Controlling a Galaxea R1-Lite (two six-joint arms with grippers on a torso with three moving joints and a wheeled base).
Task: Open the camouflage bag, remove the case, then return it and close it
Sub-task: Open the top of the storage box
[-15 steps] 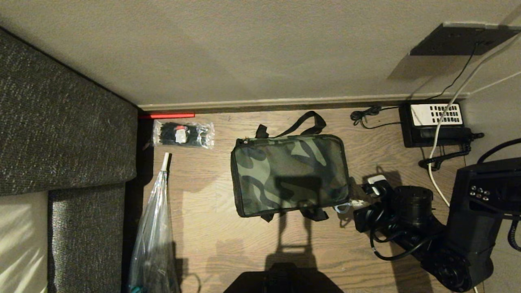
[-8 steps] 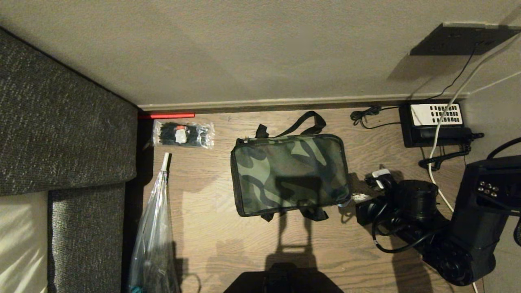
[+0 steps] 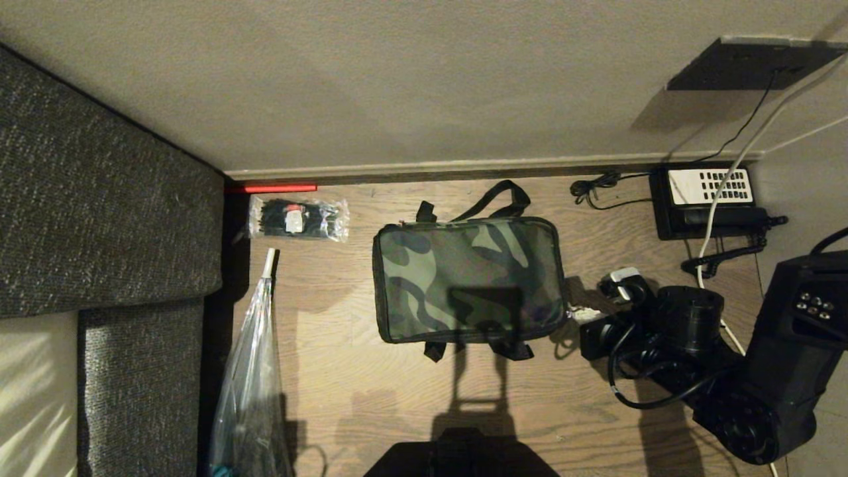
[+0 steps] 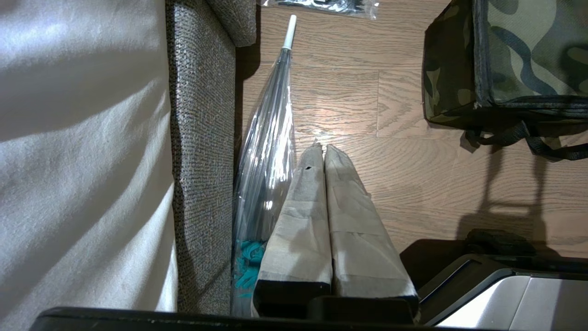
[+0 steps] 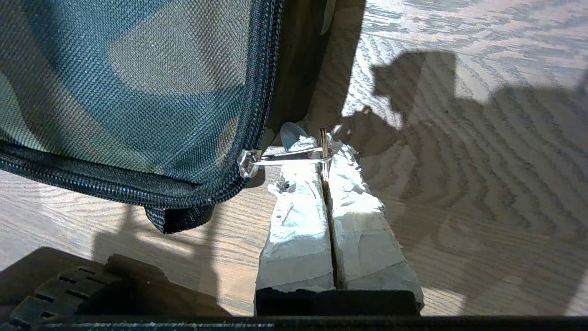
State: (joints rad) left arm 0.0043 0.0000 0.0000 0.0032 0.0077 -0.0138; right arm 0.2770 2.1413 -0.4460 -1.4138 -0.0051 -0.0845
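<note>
Camouflage bag (image 3: pixel 468 283): lying flat on the wooden floor (image 3: pixel 344 397), zipped shut, long axis running nine to three o'clock in the head view, carry strap (image 3: pixel 493 199) looping off its twelve o'clock edge near the wall. The case is not showing; by judgement it is sitting inside the closed bag.

Right gripper (image 5: pixel 325 151): working at the bag's three o'clock end, low by the near corner. Its fingers (image 5: pixel 298 202) are pressing together on the zip pull (image 5: pixel 294 156), a small metal tab and ring. The pull is stretching level from the slider at the corner of the zip line (image 5: pixel 138 186) straight to the fingertips, so the bag is lying toward nine o'clock from the fingers. The coming move appears to be turning on that line: the zip is running along the bag's edge and bending round the corner, so the tug would need to be following the track rather than lifting away from it.

Left gripper (image 4: pixel 320 151): hanging parked well off toward the bag's seven o'clock side, beside a folded clear umbrella (image 4: pixel 271 138) and the sofa (image 4: pixel 202 138), fingers together on nothing. The right arm is by far the nearer.

Writing and brands: nothing legible on the bag or zip pull. The telephone (image 3: pixel 709 202) at the wall is showing a pale keypad panel, its markings too small to read.
</note>
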